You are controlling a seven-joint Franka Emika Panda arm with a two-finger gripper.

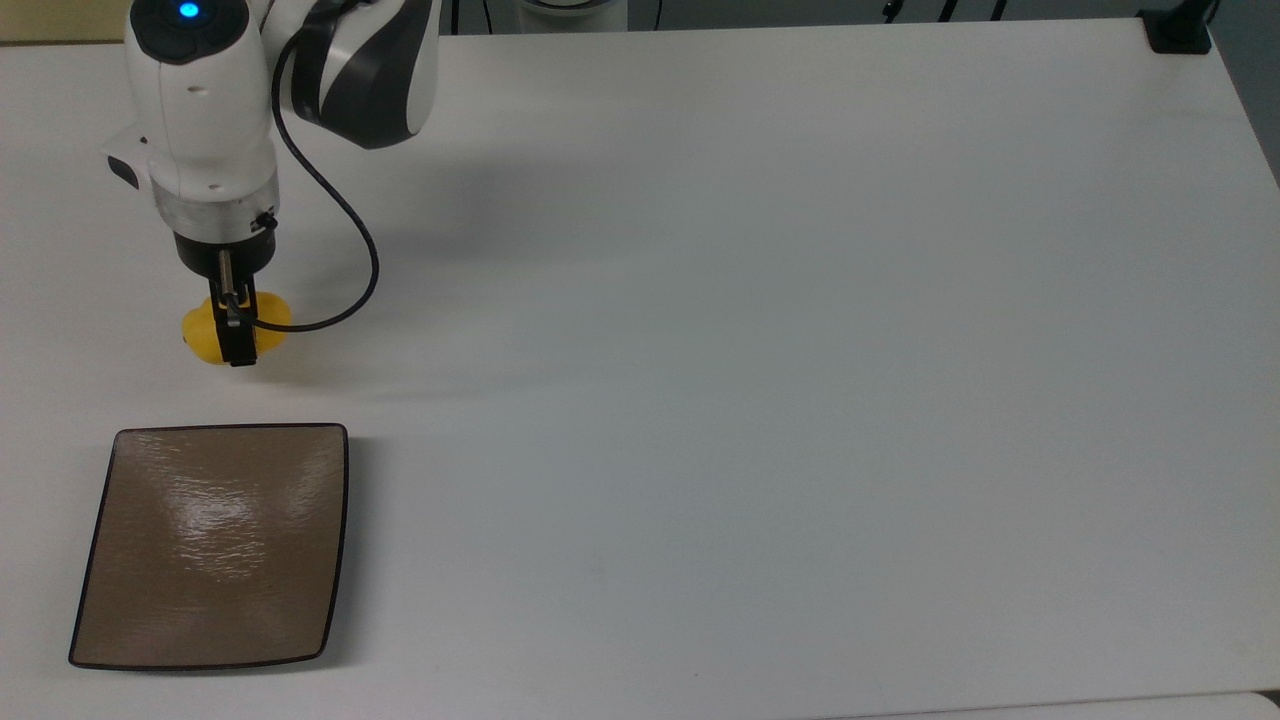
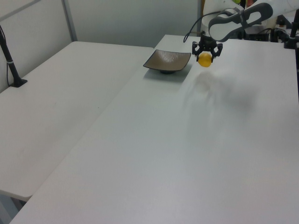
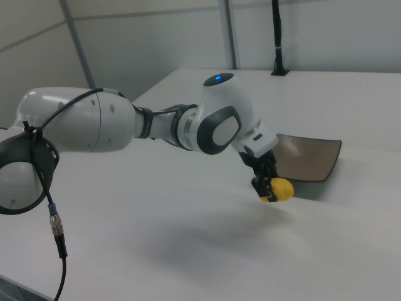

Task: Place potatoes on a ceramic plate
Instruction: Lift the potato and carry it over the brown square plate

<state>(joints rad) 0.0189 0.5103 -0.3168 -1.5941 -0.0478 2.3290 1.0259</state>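
The bright yellow potato [image 1: 207,337] [image 2: 204,59] [image 3: 281,188] hangs a little above the white table, with my gripper [image 1: 236,335] [image 2: 205,52] [image 3: 267,188] shut on it from above. Its shadow falls on the table below in the left view. The square glossy brown ceramic plate [image 1: 215,545] [image 2: 167,59] [image 3: 310,155] with a thin dark rim lies flat and bare. In the top view the plate sits below the potato, near the table's lower left corner. In the left view the potato is just right of the plate.
A black cable [image 1: 340,250] loops from the wrist to the gripper. A dark clamp with a post [image 1: 1178,30] [image 3: 278,37] stands at the top view's upper right table corner. Another black post [image 2: 10,60] stands on the adjoining table at the left view's left.
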